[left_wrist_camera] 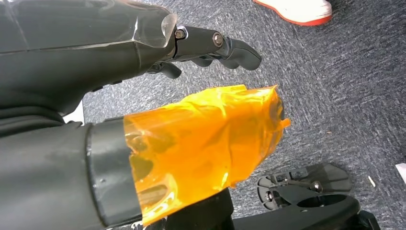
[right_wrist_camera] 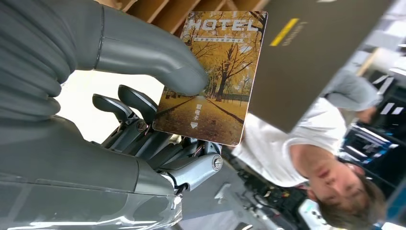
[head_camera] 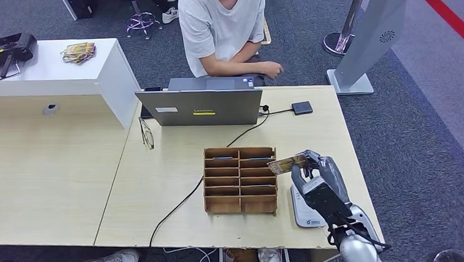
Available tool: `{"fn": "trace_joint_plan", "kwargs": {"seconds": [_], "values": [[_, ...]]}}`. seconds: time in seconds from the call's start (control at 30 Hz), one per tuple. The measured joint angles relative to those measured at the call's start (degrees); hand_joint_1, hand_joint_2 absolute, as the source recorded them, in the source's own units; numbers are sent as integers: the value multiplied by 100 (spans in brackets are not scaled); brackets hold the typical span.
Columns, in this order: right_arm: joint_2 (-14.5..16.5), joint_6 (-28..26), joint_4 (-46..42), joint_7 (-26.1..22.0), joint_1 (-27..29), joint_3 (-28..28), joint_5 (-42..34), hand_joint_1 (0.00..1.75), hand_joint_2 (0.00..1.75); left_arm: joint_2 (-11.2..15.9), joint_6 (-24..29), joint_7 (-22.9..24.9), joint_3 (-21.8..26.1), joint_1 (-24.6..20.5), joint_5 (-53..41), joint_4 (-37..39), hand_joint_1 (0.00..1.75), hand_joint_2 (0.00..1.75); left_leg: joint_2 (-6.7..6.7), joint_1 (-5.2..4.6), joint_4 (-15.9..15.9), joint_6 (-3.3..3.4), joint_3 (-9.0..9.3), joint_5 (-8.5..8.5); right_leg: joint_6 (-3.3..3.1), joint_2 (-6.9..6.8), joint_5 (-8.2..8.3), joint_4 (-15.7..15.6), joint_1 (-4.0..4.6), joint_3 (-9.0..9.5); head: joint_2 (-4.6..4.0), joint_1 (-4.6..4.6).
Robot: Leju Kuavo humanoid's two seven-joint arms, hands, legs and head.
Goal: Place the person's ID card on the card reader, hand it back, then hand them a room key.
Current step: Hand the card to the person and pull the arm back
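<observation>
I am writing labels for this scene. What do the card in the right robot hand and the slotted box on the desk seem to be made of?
The hotel card, pinched by the right robot hand, looks like glossy printed plastic: stiff, flat, rounded corners, though laminated paper is possible. The slotted box looks like thin unpainted wood or plywood: brown, matte, with darker cut edges.

right hand (head_camera: 314, 173) covers part of the white card reader (head_camera: 305, 213). slips in the wooden organizer (head_camera: 240, 179) slots too small to read, person (head_camera: 228, 26) cropped at the top.
</observation>
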Motion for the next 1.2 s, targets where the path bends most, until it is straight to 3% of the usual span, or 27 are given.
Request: {"fn": "trace_joint_plan", "kwargs": {"seconds": [0.83,1.2], "values": [[118,-20,-1191,-461,231,811,-143,175,175,2,0,-73,98,5,67,0,0,0,0,0,-1,0,0,0,0,0,0,0,0,0,0,1],[116,-310,-1374,-472,224,1128,281,175,175,2,-3,-73,101,5,51,0,0,0,1,0,0,0,0,0,0,0,0,0,0,0,0,1]]}}
